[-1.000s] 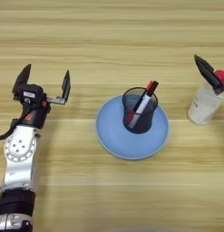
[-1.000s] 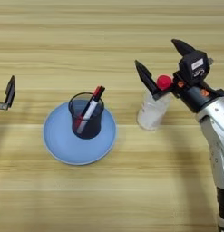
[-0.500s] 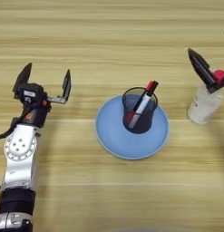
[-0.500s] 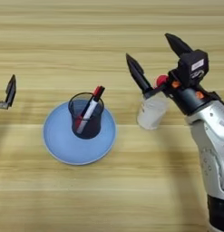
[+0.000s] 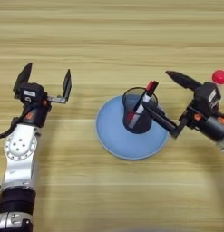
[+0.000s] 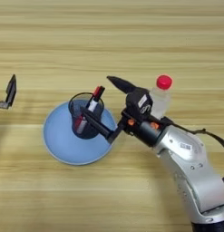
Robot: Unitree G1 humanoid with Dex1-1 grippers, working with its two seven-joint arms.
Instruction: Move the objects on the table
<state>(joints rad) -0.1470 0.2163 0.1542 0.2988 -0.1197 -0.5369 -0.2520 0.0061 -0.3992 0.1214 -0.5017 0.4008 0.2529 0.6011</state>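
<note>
A dark translucent cup point(image 5: 137, 118) stands on a round light-blue plate point(image 5: 114, 141) and holds a red and a black marker point(image 5: 143, 100) leaning to the right. My right gripper point(image 5: 155, 89) is open at the cup's right side. Its lower finger lies across the cup's near right rim, and its upper finger points left above the markers' tops. Behind that arm a clear bottle with a red cap point(image 6: 161, 96) stands upright, free of the gripper. My left gripper point(image 5: 46, 74) is parked open at the far left, holding nothing.
The plate point(image 6: 59, 146) lies at mid table with wooden table top all around it. My right forearm point(image 6: 186, 156) slants in from the lower right, passing just in front of the bottle.
My right gripper has left the bottle and swung left to the cup, still open. The bottle stays upright where it was. The left arm has not moved.
</note>
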